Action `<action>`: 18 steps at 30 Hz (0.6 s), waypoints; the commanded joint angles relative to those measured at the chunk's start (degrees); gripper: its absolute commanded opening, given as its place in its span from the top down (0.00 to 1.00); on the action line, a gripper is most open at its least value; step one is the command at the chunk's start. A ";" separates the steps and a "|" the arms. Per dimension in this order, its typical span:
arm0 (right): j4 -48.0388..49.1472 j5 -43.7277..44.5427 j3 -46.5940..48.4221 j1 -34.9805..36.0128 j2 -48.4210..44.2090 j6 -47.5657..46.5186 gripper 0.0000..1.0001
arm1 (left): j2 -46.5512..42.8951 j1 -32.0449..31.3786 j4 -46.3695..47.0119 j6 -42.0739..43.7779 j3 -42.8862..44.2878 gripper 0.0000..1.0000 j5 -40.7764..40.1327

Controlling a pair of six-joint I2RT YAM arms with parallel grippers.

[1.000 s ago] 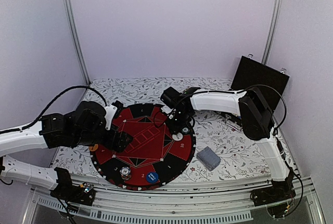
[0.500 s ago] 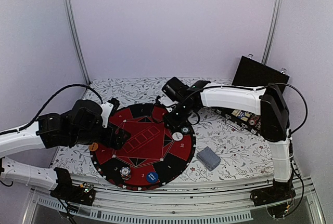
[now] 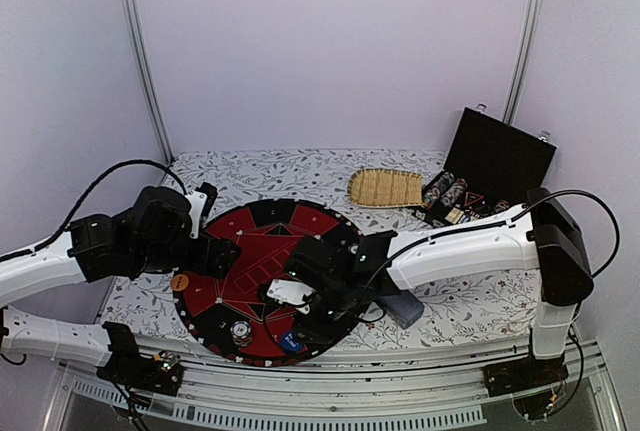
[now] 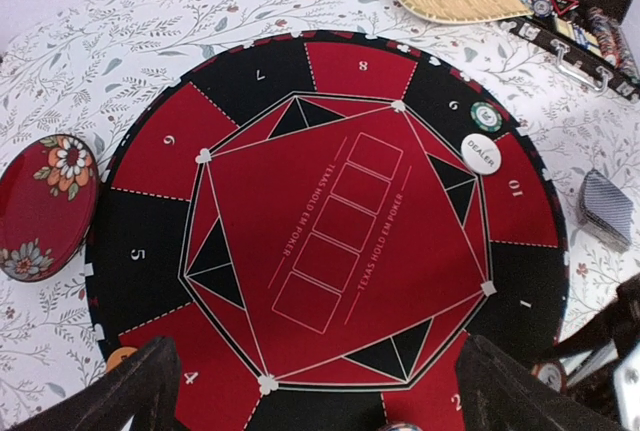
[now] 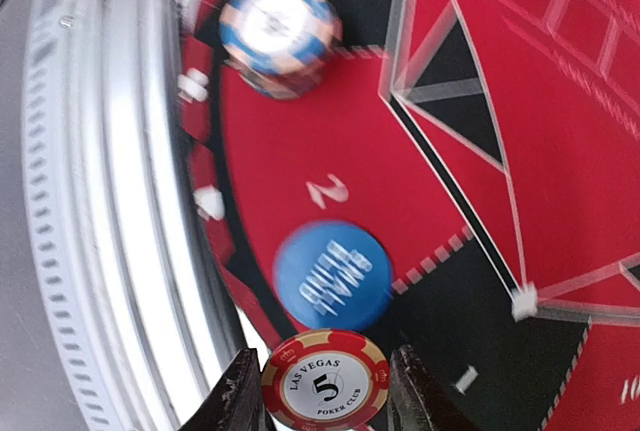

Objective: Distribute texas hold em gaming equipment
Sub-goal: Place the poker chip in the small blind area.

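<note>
The round red-and-black Texas Hold'em mat [image 3: 250, 261] lies mid-table. My right gripper [image 5: 325, 391] is shut on a red "Las Vegas 5" chip [image 5: 325, 387], held over the mat's near edge beside the blue button [image 5: 332, 274] at seat 2. A blue-and-white chip stack [image 5: 280, 23] stands by seat 3. In the top view the right gripper [image 3: 300, 326] is low over that edge. My left gripper [image 4: 320, 401] is open and empty over the mat's left side. A white dealer button [image 4: 481, 154] and a green chip [image 4: 486, 116] lie near seat 10. A grey-blue card deck [image 4: 605, 209] lies right of the mat.
An oval straw tray [image 3: 385, 188] lies at the back. The open black case [image 3: 495, 156] with rows of chips stands at the back right. A red patterned dish [image 4: 45, 206] sits left of the mat, with an orange chip [image 3: 180, 282] near it. The metal table rail [image 5: 90, 201] runs close under the right gripper.
My right arm has swung from the mat's far right side to its near edge by the blue button, uncovering the straw tray and case. The left gripper has shifted slightly left.
</note>
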 commanded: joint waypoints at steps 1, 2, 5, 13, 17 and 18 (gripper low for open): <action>5.86 -2.40 0.85 1.83 2.03 -2.42 0.69 | 0.05 1.56 0.05 -0.33 -0.64 0.02 -0.33; 5.52 -2.35 0.63 2.02 2.20 -2.45 0.70 | 0.08 1.66 0.03 -0.36 -0.63 0.02 -0.26; 5.65 -2.27 -1.82 2.55 0.98 -2.85 0.70 | 0.09 1.83 0.09 -0.07 -0.74 0.02 0.01; 10.92 -6.02 4.94 4.07 6.11 -5.70 0.70 | -0.12 3.36 -0.20 0.26 -1.08 0.02 -0.06; 11.67 -8.94 8.60 4.35 9.17 -7.50 0.70 | -0.41 4.31 -0.80 0.22 -1.27 0.02 0.30; 11.54 -9.45 9.01 4.40 9.64 -7.90 0.70 | -0.53 4.49 -0.86 0.39 -1.19 0.02 0.26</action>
